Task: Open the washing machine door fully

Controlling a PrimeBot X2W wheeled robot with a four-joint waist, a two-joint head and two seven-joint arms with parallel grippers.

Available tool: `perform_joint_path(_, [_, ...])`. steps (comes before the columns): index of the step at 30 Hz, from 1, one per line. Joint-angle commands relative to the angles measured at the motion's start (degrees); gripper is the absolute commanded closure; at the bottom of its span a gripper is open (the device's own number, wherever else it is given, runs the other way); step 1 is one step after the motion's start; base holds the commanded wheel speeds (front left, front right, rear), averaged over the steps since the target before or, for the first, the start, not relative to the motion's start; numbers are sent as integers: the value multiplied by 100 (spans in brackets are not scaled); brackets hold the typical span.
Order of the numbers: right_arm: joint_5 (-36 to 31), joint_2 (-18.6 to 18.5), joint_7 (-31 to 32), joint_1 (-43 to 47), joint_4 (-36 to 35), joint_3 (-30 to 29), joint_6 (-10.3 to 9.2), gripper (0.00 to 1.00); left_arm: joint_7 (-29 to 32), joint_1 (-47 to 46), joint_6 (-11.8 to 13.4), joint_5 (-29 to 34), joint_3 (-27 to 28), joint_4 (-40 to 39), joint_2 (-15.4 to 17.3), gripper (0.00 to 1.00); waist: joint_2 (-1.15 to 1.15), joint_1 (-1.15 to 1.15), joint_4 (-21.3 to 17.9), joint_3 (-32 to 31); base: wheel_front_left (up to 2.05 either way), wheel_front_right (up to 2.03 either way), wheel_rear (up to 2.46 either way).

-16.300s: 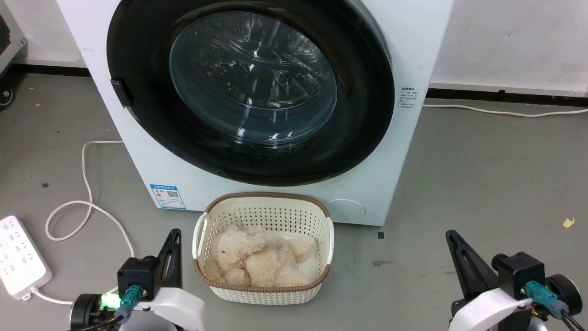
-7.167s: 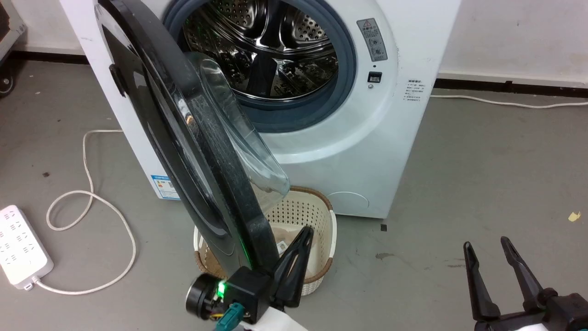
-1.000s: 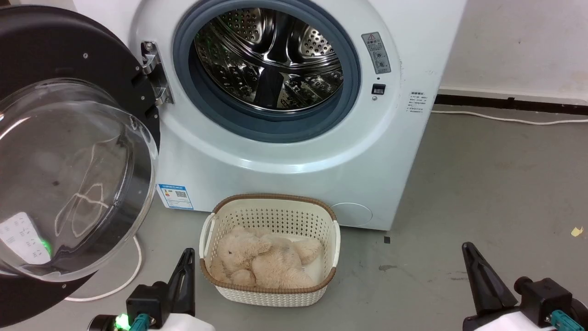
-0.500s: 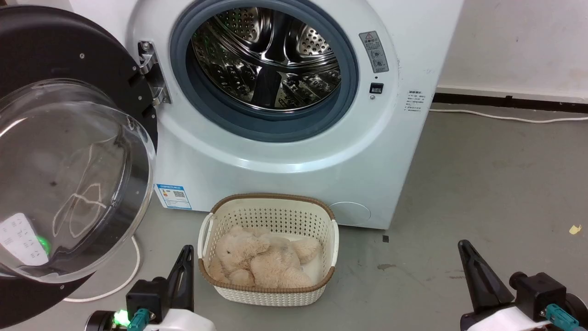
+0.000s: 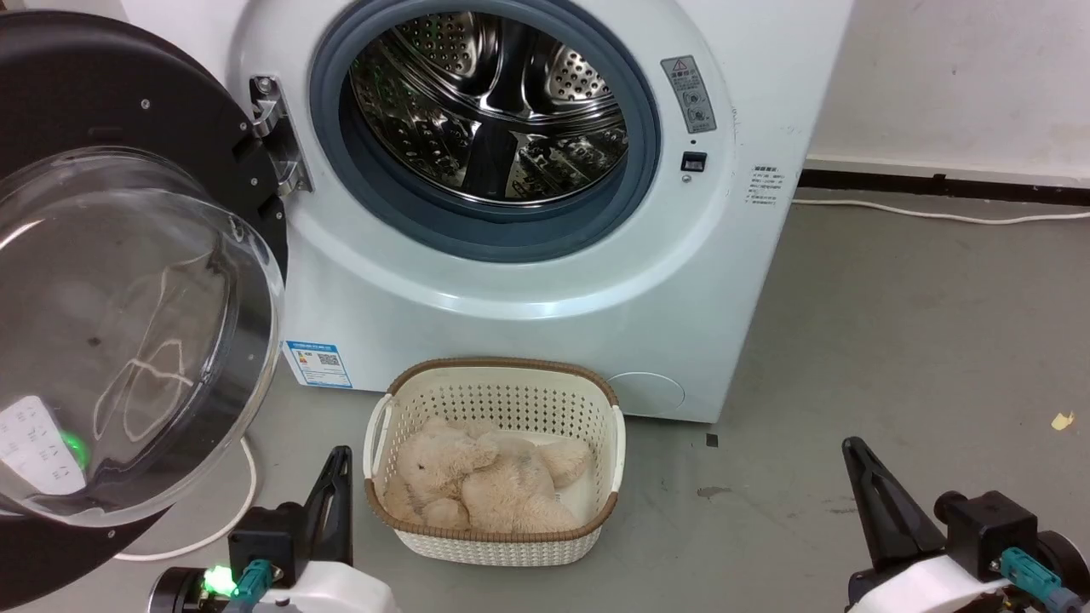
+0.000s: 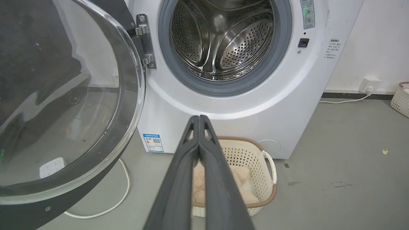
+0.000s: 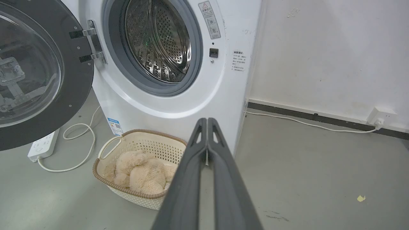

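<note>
We see the door (image 5: 102, 77) standing wide open on its hinge (image 5: 271, 136) at the washer's (image 5: 528, 281) left side, its glass bowl (image 5: 119, 340) facing outward and the drum (image 5: 490, 102) fully exposed. In front of the washer, a basket (image 5: 498, 364) holds a plush toy (image 5: 485, 481). The left gripper (image 6: 198, 118) and right gripper (image 7: 207, 119) sit low before the washer, one on either side of the basket, each with fingers pressed together on nothing and apart from the door.
</note>
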Motion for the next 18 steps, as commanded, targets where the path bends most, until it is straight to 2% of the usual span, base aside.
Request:
perform_joint_path(1, [-55, 15, 30, -82, 14, 14, -4, 100, 53, -98, -20, 61, 26, -38, 0, 100, 0, 0, -3, 1, 0, 0, 0])
perform_joint_path(18, [-151, 18, 229, -187, 20, 62, -5, 100, 251, -161, -35, 156, 109, -111, -9, 100, 0, 0, -41, 16, 0, 0, 0])
